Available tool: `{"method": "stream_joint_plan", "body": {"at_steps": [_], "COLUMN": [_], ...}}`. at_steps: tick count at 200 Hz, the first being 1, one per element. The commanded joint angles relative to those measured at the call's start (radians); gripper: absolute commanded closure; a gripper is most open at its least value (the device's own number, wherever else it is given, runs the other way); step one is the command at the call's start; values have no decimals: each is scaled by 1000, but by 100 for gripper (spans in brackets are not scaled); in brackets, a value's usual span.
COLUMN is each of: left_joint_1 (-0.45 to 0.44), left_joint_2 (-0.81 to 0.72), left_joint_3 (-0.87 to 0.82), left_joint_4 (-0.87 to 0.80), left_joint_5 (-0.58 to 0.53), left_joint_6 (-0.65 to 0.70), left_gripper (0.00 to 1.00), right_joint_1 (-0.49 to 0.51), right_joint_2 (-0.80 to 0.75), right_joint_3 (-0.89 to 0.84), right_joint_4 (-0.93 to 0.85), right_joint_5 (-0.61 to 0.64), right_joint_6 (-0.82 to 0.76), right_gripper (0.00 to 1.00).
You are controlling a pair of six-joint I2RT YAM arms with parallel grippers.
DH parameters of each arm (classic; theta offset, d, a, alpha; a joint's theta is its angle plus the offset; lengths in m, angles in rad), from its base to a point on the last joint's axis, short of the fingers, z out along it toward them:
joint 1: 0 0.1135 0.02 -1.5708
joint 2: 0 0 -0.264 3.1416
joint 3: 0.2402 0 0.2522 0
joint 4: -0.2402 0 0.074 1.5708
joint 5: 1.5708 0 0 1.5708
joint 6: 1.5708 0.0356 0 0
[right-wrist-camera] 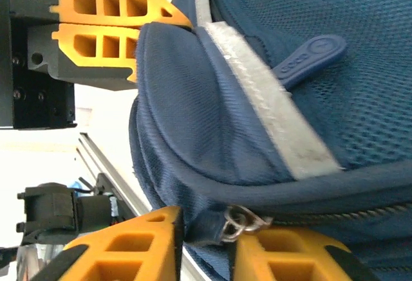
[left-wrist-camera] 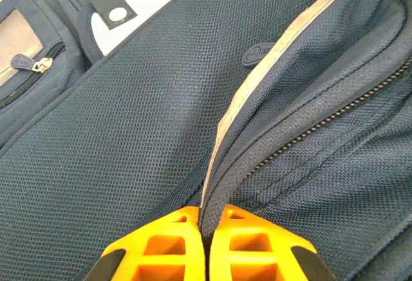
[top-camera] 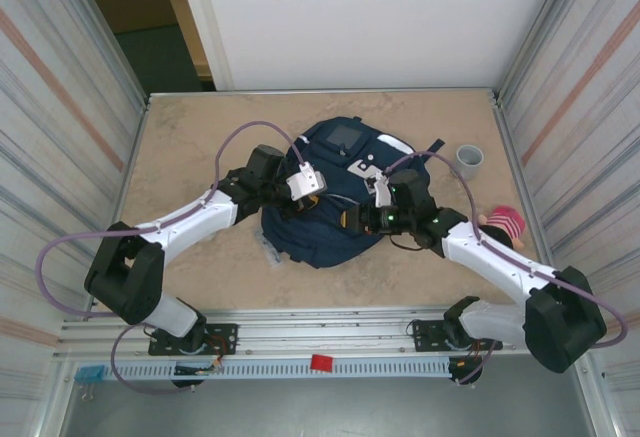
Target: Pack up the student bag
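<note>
Raised lettering is seen on the blue rubber pull tab (right-wrist-camera: 309,59) of the student bag (right-wrist-camera: 380,30), but the letters cannot be made out with certainty. No other text, brand or number can be read.

The worktop (top-camera: 200,137) is viewed from above and behind; the student bag (top-camera: 320,232) is framed closely by both wrist views, its reflective stripe (left-wrist-camera: 270,69) shared.

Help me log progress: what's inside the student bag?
Only outer fabric shows; the student bag hides its contents. Its zipper looks closed, the right gripper on the pull, the left gripper pinching a fold.
</note>
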State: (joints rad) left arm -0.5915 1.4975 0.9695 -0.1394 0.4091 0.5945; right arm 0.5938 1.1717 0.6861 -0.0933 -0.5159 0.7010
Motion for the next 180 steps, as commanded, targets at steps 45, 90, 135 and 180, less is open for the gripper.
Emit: {"method": "stream_joint_plan", "body": {"at_steps": [45,90,135,180], "left_joint_1": [-19,-19,-19,-27], "left_joint_2": [-70,-82,-83,-82], "left_joint_3": [-47,-54,-54,-57], "left_joint_4": [116,118,119,97], "left_joint_5": [51,68,92,101], "left_joint_6": [66,85,93,125], "left_gripper": [100,100,100,100], "right_joint_1": [-165,-255,-251,-245], "right_joint_2": [-132,-115,-45,-26], "right_joint_3": [-35,-61,-74,-64], "right_joint_4": [-14,55,202,253], "right_joint_5": [-91,-142,-150,-128], "right_joint_6": [124,278,394,435], "right_gripper": [39,34,41,63]}}
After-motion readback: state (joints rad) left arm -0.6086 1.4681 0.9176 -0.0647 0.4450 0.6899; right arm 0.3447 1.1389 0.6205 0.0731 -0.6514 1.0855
